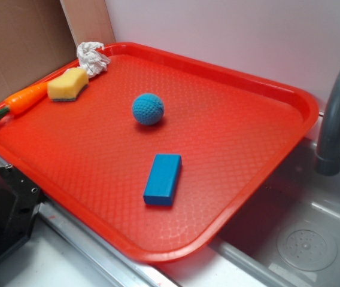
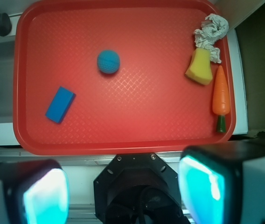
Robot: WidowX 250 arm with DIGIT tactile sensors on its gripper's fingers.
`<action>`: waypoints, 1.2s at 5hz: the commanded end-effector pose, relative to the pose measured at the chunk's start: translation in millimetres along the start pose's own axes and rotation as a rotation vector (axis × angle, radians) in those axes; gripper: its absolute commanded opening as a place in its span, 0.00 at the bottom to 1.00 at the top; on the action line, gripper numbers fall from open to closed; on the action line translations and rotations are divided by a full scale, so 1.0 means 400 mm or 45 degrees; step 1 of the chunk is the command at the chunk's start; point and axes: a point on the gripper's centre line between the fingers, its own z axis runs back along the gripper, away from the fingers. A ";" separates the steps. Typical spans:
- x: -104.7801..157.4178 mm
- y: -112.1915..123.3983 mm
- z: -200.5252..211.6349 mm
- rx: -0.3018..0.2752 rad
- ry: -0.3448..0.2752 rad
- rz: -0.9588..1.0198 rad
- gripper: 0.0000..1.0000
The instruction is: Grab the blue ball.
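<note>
The blue ball (image 1: 148, 109) sits alone mid-tray (image 1: 236, 89), fingers (image 2: 46, 193) spread wide above.

In the wrist view, the two fingers (image 2: 44, 198) fill the lower corners as large, blurred blocks. Each has a dark, nearly black casing with a pale grey or white outer part, and its inner face glows bright turquoise with rounded corners. Between them sits a black octagonal mount (image 2: 135, 186) of matte metal or plastic, dotted near its upper edge with small silver screws, with a round dark recess beneath it. In the exterior view, a black boxy part (image 1: 2, 209) with small screws shows at the lower left edge.
</note>
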 end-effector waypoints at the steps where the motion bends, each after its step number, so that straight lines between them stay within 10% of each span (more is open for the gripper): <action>1: 0.000 0.000 0.000 0.000 0.000 0.000 1.00; 4: 0.221 -0.064 -0.235 -0.042 -0.162 -0.446 1.00; 6: 0.221 -0.064 -0.235 -0.042 -0.162 -0.446 1.00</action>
